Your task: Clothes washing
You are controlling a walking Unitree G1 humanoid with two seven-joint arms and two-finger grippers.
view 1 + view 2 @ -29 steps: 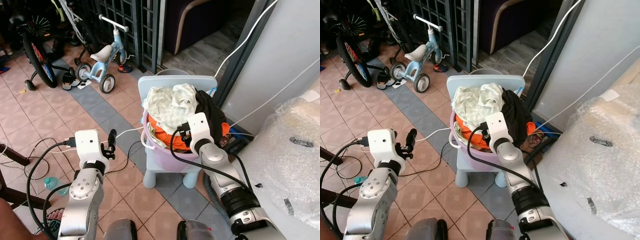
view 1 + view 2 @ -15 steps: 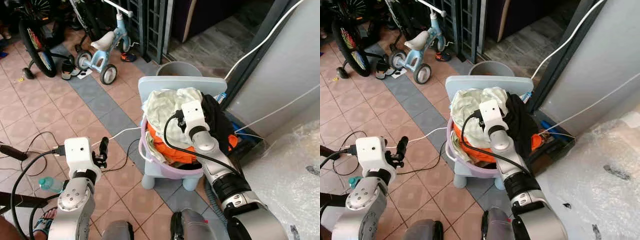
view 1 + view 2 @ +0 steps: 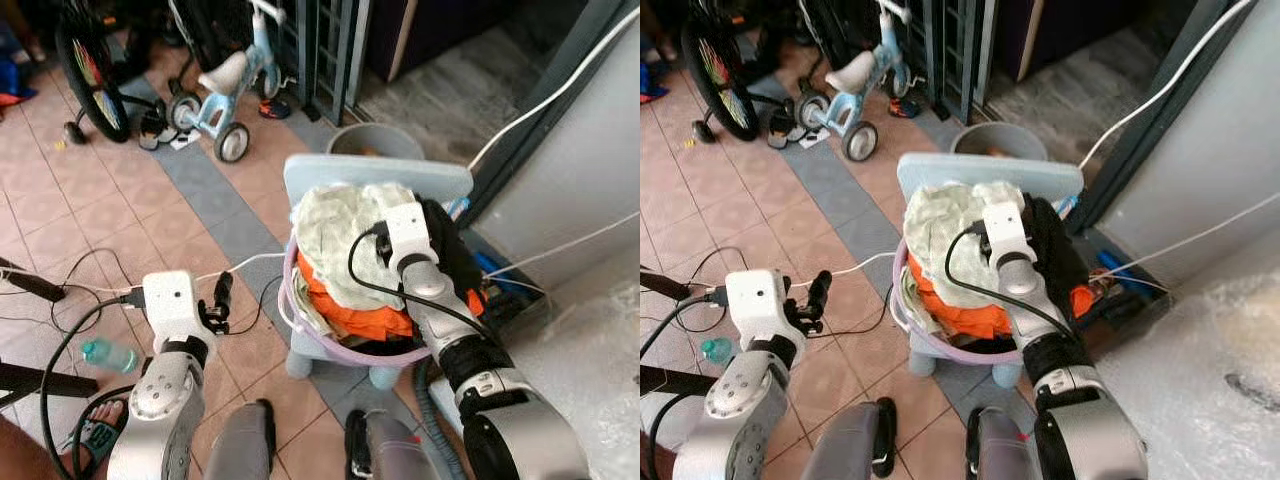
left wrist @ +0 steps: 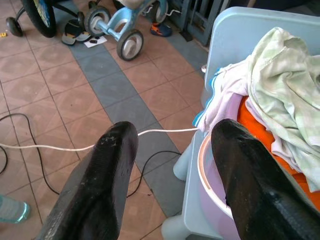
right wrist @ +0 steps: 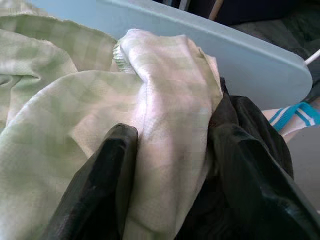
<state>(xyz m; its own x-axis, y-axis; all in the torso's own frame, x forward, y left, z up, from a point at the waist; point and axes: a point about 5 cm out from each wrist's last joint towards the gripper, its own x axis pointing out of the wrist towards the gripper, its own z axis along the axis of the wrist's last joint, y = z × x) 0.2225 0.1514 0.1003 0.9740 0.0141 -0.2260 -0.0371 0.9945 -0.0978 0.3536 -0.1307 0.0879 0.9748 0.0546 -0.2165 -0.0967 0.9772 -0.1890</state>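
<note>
The pale checked cloth (image 5: 100,100) tops the heap in the lilac basin (image 3: 330,345) on the small blue chair (image 3: 380,180). It looks soft, light and floppy, so a bunched fold looks the best hold. Right end effector (image 5: 170,170) is spread, pressing straight into it; left end effector (image 4: 172,165) is spread too, hovering beside the basin.

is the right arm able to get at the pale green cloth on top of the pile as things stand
Probably yes. The right tool is open and already pressed against the pale green cloth, one finger on each side of a fold, and nothing lies over it. The black garment sits beside it.
</note>
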